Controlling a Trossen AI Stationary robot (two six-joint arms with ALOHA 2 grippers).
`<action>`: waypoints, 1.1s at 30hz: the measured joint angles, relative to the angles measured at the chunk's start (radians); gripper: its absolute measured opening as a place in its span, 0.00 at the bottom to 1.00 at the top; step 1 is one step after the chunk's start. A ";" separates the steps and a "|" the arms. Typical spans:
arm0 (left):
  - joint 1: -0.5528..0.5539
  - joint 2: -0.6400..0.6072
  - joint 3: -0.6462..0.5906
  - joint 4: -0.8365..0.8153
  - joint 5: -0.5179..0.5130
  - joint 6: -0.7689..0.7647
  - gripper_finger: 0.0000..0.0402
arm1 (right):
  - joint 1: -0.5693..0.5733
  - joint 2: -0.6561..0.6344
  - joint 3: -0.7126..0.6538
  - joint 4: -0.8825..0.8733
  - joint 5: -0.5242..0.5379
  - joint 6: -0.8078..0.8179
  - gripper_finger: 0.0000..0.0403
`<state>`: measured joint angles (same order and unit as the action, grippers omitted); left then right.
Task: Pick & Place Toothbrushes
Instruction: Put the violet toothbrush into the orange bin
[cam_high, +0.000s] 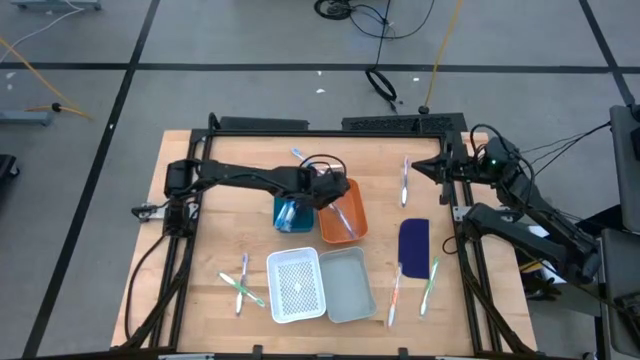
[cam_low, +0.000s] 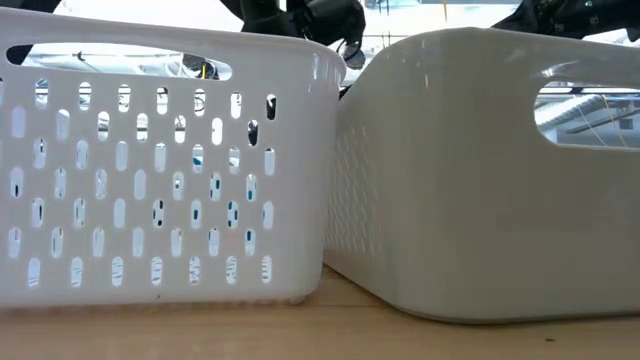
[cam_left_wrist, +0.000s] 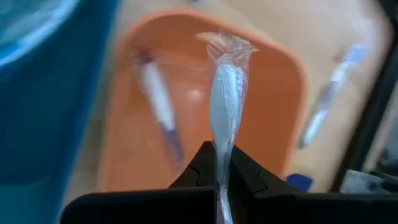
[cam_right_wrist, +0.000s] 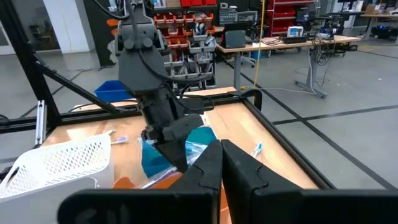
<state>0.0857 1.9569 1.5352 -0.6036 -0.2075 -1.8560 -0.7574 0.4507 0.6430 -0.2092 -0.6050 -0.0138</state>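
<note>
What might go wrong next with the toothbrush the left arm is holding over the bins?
The left gripper pinches a wrapped toothbrush partway along its length, so it may swing or slip out early. It hangs over the orange bin right beside the blue bin; a tilted release might send it over a rim. The slick wrapper may also cling to the fingers on opening. The right gripper waits at the table's right edge.

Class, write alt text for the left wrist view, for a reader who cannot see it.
The left gripper holds a plastic-wrapped toothbrush between its shut fingers, over an orange bin that already has a toothbrush inside. A blue bin stands beside it; another toothbrush lies on the wooden table beyond.
</note>
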 joint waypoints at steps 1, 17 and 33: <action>0.000 0.001 0.000 -0.012 0.004 -0.022 0.00 | 0.000 0.000 0.000 0.000 -0.003 -0.001 0.00; 0.032 0.016 0.003 -0.029 0.050 -0.095 0.00 | 0.000 -0.005 0.000 -0.003 -0.081 -0.001 0.00; 0.018 0.079 0.000 0.010 0.051 -0.144 0.03 | 0.000 -0.039 0.000 -0.005 -0.082 -0.006 0.00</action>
<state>0.1036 2.0361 1.5353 -0.5939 -0.1566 -1.9995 -0.7578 0.4116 0.6430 -0.2144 -0.6868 -0.0196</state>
